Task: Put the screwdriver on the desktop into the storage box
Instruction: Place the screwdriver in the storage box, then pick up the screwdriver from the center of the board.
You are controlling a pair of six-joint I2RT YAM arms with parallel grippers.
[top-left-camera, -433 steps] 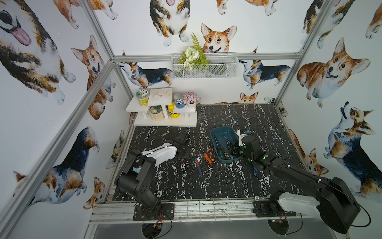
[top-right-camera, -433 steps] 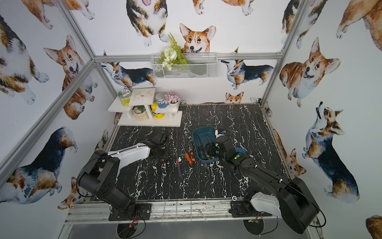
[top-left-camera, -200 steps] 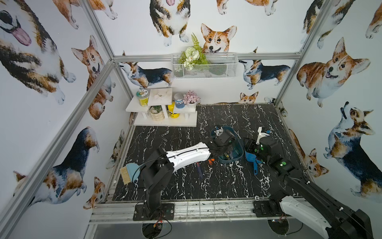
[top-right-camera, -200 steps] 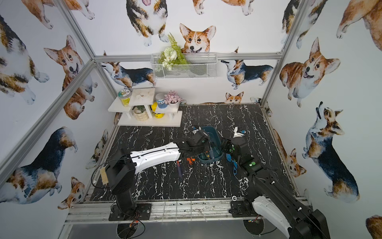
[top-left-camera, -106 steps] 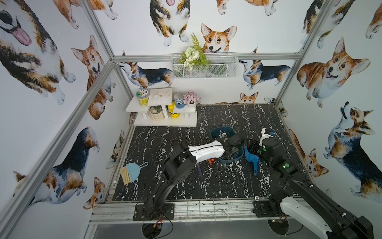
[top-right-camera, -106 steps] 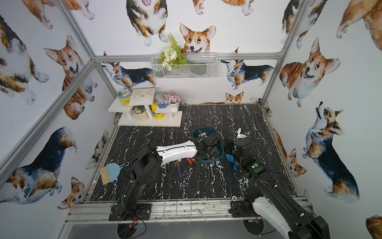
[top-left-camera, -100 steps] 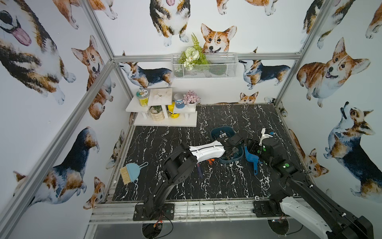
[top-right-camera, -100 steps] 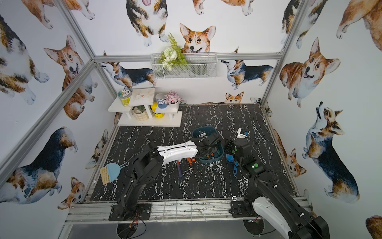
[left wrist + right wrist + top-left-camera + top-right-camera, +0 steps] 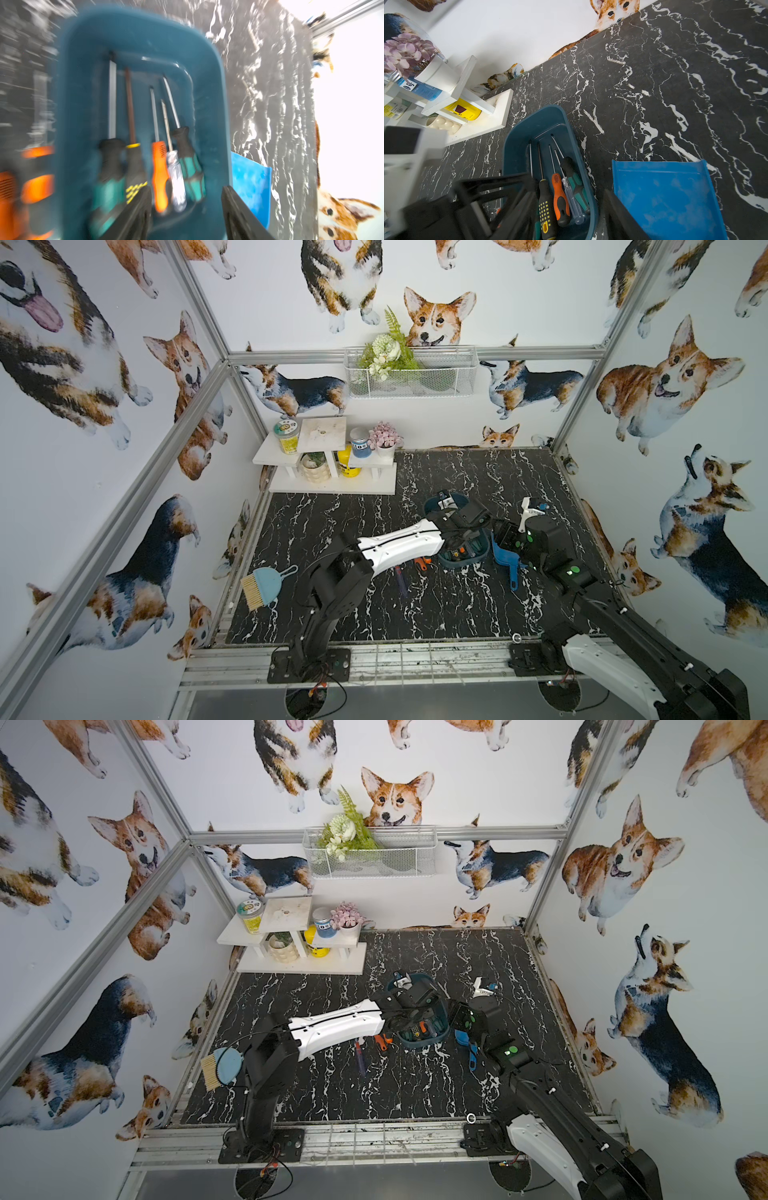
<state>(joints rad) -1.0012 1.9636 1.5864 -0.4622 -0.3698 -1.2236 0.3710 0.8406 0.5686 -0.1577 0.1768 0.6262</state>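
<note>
Left wrist view shows you the left gripper (image 9: 187, 190) with jaws apart and empty above the storage box (image 9: 212, 104), where five screwdrivers (image 9: 159, 176) lie side by side. The right gripper (image 9: 566, 199) also stands apart, holding nothing. In a top view a purple screwdriver (image 9: 401, 581) lies on the desktop (image 9: 457, 614); rise straight up before you reach for it.

Left arm (image 9: 399, 546): was stretched from its base toward the storage box (image 9: 527, 122), white forearm almost level, wrist above the box.
Left gripper (image 9: 185, 188): hung over the inside of the box, jaws apart, nothing between them; this view was blurred.
Right arm (image 9: 598, 614): was stretched forward from its base, wrist just beside the box.
Right gripper (image 9: 570, 192): jaws stood wide apart, one jaw over the box, the other outside its wall.
</note>
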